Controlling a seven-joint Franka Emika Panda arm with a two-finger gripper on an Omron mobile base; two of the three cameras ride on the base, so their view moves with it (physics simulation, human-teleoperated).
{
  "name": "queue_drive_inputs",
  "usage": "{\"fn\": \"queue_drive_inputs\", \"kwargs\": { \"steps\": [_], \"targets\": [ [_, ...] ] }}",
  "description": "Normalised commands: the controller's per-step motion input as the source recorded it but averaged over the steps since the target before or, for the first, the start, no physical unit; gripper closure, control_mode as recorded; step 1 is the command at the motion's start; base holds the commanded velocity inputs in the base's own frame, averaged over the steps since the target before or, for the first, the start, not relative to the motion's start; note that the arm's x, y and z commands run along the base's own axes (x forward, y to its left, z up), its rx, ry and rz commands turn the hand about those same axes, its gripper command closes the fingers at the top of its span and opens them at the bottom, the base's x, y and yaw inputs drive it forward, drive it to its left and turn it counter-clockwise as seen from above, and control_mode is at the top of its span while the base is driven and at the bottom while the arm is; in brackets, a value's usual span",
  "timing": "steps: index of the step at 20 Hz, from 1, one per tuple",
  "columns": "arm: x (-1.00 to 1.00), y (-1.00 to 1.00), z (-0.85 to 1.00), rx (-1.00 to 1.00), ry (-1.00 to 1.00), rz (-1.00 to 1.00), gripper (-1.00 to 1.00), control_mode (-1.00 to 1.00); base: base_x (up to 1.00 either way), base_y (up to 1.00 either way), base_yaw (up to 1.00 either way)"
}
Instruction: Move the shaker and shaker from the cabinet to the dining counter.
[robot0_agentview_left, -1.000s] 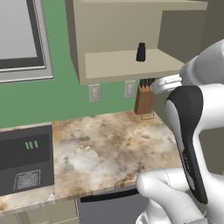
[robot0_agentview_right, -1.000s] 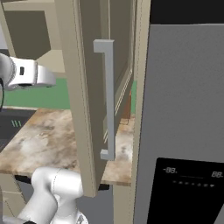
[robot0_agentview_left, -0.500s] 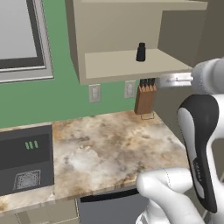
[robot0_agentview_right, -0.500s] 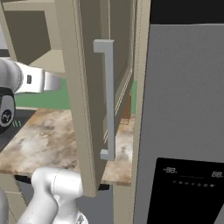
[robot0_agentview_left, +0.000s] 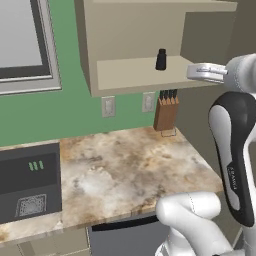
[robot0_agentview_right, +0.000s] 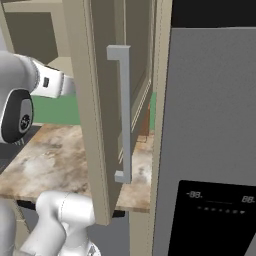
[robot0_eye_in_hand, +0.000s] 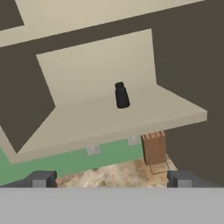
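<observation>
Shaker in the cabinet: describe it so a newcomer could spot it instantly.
Find the open beige wall cabinet above the marbled worktop. On its shelf stands the shaker, a small black bottle, unlike the wooden knife block below.

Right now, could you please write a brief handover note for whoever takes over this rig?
End effector: fingers apart, empty, aimed at the open beige wall cabinet.
One small black bottle-shaped shaker stands upright on the plain beige cabinet shelf, with the end effector short of it. I can see no second shaker.
Done: cabinet door open.
Left: grasp this shaker, carry it to the dining counter, then locate the other.
</observation>
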Motion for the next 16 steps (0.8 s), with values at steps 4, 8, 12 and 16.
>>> {"fn": "queue_drive_inputs", "kwargs": {
  "steps": [4, 8, 12, 16],
  "targets": [
    [0.37, -0.12, 0.19, 0.03, 0.05, 0.0, -1.0, -1.0, 0.0, 0.0, 0.0],
    [0.41, -0.15, 0.0, 0.0, 0.06, 0.0, -1.0, -1.0, 0.0, 0.0, 0.0],
    [0.38, -0.2, 0.0, 0.0, 0.04, 0.0, -1.0, -1.0, 0.0, 0.0, 0.0],
    [0.4, -0.14, 0.0, 0.0, 0.07, 0.0, -1.0, -1.0, 0.0, 0.0, 0.0]
  ]
}}
